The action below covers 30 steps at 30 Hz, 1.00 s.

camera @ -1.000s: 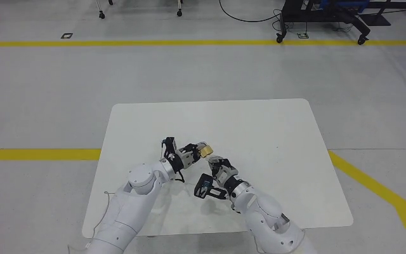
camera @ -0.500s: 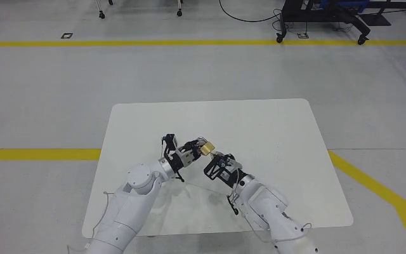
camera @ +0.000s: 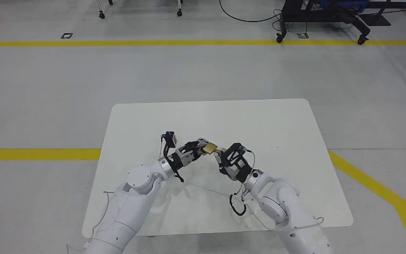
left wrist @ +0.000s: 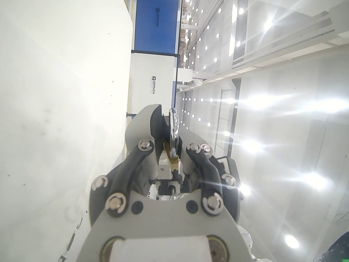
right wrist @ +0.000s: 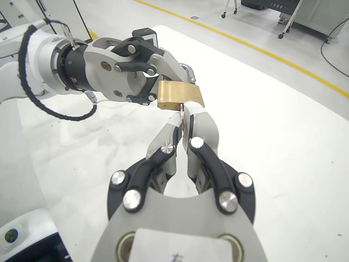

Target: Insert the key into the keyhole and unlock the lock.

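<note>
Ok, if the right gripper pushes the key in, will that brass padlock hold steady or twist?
The brass padlock looks solid and rigid, probably heavy for its size. The left gripper clamps it near the shackle end with the body sticking out, so a push from the key could pivot it. Its smooth brass faces may slip.

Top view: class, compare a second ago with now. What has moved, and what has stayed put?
The right gripper, shut on the key, turned and shifted a little beside the padlock, so the key now meets its keyhole end. The left gripper kept its grip on the padlock, barely shifting. The table is unchanged.
</note>
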Tool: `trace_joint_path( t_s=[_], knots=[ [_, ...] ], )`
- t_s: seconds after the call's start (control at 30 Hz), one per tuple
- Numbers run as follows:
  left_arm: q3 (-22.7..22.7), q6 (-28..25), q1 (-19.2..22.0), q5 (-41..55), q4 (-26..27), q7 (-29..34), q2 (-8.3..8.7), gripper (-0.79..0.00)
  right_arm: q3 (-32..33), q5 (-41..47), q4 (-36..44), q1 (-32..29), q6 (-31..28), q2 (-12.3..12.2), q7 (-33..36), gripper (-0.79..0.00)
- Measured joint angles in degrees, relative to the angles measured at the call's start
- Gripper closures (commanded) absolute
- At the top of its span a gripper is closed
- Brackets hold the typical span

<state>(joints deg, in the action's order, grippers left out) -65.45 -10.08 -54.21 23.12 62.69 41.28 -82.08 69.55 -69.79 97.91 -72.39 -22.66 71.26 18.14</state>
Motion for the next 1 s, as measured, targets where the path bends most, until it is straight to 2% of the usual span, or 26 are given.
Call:
trace_joint_path(
  t_s=[0.5, 0.53, 0.57, 0.6, 0.63, 1.0],
  knots=[
    [0.36, -4.74, 0.06, -3.76, 0.02, -0.2, 0.39, 0.0, 3.44, 16.88, -2.56, 0.75, -4.91, -0.5, 5.83, 0.0],
    [0.35, -4.94, 0.06, -3.8, 0.02, -0.19, 0.4, 0.0, 3.62, 17.18, -2.58, 0.78, -4.89, -0.55, 6.02, -0.102],
    [0.35, -5.1, 0.05, -3.84, 0.01, -0.18, 0.42, 0.0, 3.76, 17.32, -2.56, 0.77, -4.81, -0.59, 6.1, -0.317],
    [0.36, -5.22, 0.05, -3.88, 0.0, -0.16, 0.43, 0.0, 3.9, 17.26, -2.44, 0.72, -4.6, -0.64, 6.06, -0.653],
    [0.37, -5.27, 0.05, -3.91, 0.0, -0.15, 0.45, 0.0, 3.98, 17.03, -2.3, 0.64, -4.43, -0.68, 5.9, -0.785],
    [-0.2, -6.09, 0.03, -4.67, 0.05, -0.6, 0.79, 0.0, 5.88, 15.51, -0.71, -1.19, -3.91, -1.1, 1.5, -0.785]
  ],
)
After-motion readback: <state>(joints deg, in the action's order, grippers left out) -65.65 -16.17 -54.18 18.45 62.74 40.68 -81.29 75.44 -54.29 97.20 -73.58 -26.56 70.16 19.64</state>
